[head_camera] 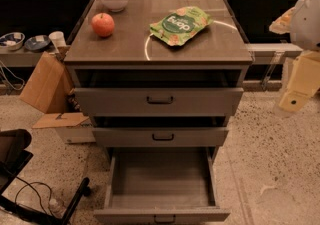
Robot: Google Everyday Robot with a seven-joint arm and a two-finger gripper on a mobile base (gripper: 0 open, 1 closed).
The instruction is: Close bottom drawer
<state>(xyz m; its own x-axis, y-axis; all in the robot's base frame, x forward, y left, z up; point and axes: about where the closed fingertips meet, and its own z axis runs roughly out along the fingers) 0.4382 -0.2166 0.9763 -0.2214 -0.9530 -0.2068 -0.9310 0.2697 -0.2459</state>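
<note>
The empty grey box-shaped bottom drawer (160,184), pulled far out near the floor, looks light and stiff, so push its flat front by the small dark bar handle (164,218); the cream gripper (296,94) hangs far right, its jaws wide apart.

Lab or office workroom, can't tell which: speckled floor (270,159), grey drawer cabinet (160,101), cardboard box (42,84), loose cables (30,194), chair base (75,196), low shelf (20,58) with bowls (11,40). My tool (295,96) at right edge, beside cabinet.
</note>
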